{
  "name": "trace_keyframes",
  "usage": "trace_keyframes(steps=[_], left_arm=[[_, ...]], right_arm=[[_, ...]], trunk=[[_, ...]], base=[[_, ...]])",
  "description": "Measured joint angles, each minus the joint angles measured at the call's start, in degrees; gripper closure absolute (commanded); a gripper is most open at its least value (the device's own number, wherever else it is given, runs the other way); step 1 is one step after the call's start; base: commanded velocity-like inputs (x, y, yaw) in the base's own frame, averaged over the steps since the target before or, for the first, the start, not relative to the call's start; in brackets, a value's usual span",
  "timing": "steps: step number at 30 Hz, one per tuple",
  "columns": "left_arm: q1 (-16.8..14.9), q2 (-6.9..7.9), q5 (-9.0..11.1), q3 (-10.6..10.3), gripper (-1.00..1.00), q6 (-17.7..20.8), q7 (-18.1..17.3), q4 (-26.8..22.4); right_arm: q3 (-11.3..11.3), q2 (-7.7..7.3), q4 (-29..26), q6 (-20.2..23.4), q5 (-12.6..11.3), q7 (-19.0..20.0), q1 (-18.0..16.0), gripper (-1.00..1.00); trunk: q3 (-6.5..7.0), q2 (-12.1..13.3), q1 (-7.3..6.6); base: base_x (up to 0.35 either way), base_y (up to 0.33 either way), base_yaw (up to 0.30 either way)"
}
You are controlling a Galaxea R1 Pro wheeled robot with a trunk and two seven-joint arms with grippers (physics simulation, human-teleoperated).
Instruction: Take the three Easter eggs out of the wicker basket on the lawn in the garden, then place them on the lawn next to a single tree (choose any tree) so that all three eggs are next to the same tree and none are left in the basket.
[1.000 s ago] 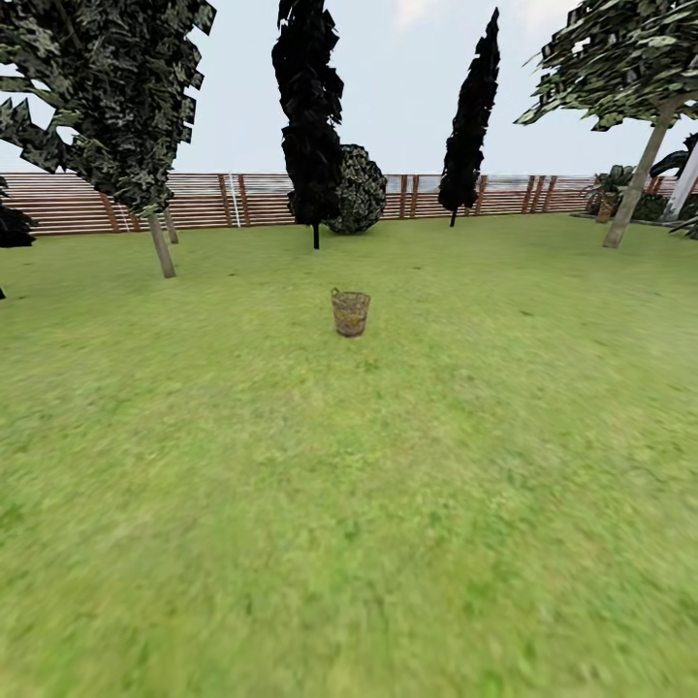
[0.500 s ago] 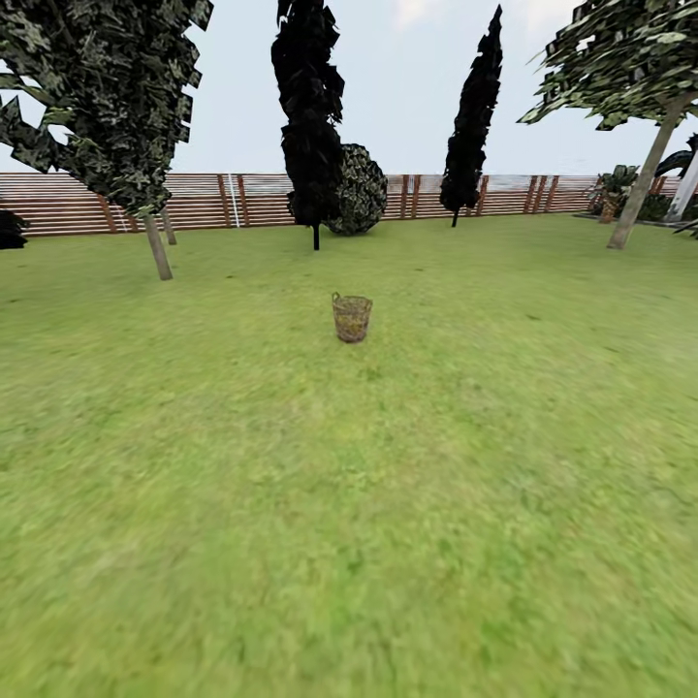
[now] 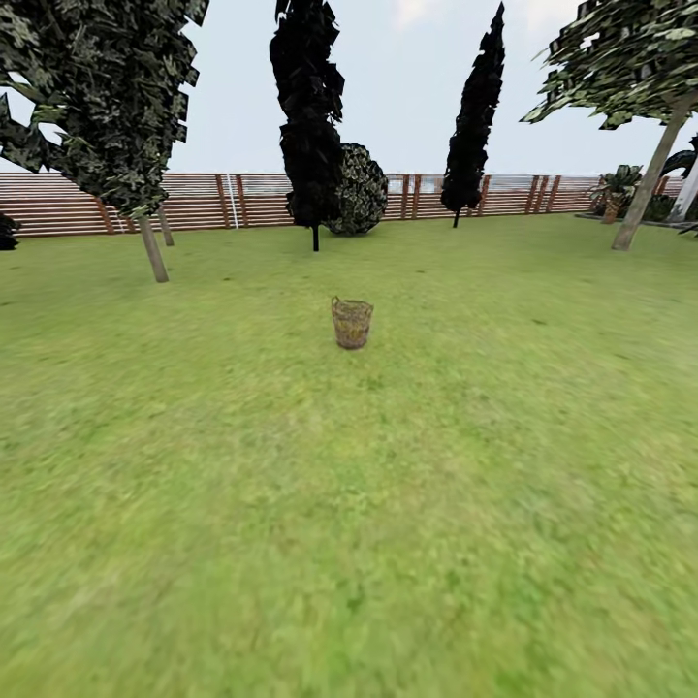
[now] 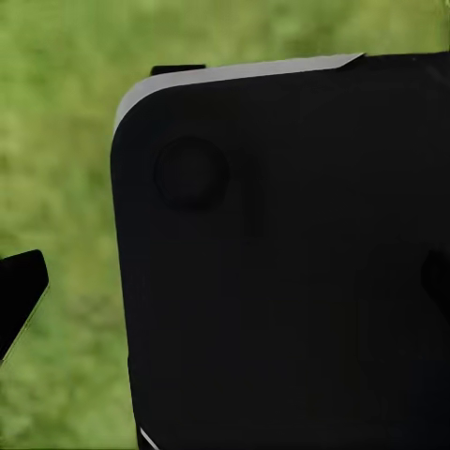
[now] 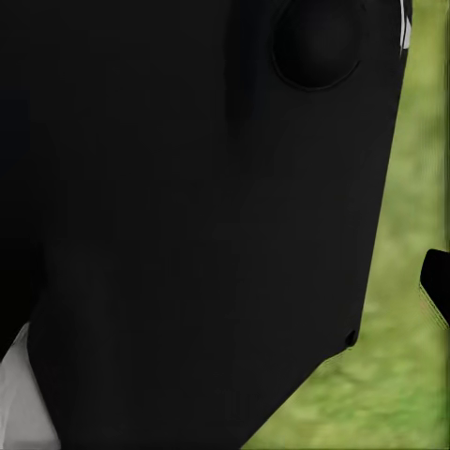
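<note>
wicker basket (image 3: 352, 323) upright on lawn (image 3: 349, 504), mid-distance, dead ahead | grippers: state cannot be told, dark robot body blocks wrist views | tree (image 3: 150, 242) far left; wooden fence (image 3: 204, 199) behind

Head view: set high, facing forward and slightly down across lawn (image 3: 349, 504) toward far fence (image 3: 213, 199); wicker basket (image 3: 352, 323) mid-distance, centred. Both wrist views: pressed close against black robot panels (image 4: 281, 262) (left) and (image 5: 187, 225) (right), blurred grass beyond. Shared: lawn.
</note>
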Motion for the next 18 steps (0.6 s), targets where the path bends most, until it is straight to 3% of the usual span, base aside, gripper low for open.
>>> trace_keyframes(steps=[18], left_arm=[[0.00,0.00,0.02,0.00,-1.00,0.00,0.00,0.01]], right_arm=[[-0.10,-0.10,0.00,0.00,0.00,-0.08,0.00,-1.00]], trunk=[[0.00,0.00,0.00]], base=[[0.334,0.000,0.000]])
